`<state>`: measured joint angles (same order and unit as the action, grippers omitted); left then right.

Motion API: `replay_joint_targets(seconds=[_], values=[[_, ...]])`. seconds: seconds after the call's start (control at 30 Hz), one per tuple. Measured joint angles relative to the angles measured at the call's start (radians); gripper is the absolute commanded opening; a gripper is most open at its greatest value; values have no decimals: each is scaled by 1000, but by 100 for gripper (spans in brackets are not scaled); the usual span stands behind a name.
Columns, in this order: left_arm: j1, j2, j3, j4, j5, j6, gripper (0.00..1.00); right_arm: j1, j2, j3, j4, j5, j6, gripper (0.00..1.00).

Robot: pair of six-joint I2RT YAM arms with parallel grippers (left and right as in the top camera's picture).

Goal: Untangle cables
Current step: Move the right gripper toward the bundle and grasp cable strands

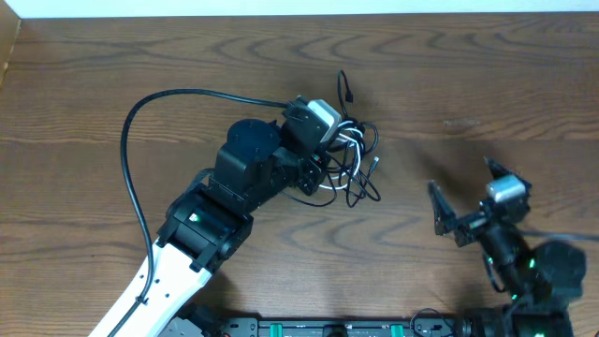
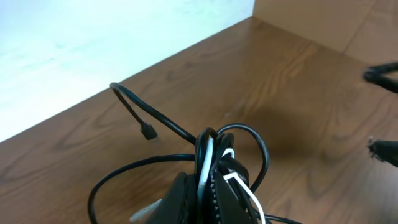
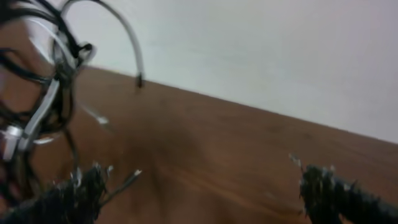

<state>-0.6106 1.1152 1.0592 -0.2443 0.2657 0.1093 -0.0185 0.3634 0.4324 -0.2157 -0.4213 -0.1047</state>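
Evidently light and limp, the cables (image 1: 354, 161), black plus one white, bunch at the tips of the left gripper (image 2: 208, 190), which is clenched on them; the right gripper (image 1: 465, 194) stands released, well apart; the loose plug end (image 2: 148, 132) ahead of the knot seems the likeliest hold.

From overhead you look straight down on the table (image 1: 94, 65). Your left wrist view sits close behind the cables (image 2: 202, 149), facing the white wall (image 2: 93, 37). Your right wrist view looks out from well above the table, blurred, sharing that tangle at its left edge.
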Motion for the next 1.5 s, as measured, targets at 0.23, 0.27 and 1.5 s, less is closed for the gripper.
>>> replay_joint_targets(seconds=[0.23,0.27,1.5], values=[[0,1,0,-43,49,0,7,0,284,227,-80,-282,-121,99],[0,1,0,-44,54,0,7,0,313,251,-82,-327,-136,99],[-1,50,0,-24,402,-34,8,107,735,307,78,-758,-298,1]])
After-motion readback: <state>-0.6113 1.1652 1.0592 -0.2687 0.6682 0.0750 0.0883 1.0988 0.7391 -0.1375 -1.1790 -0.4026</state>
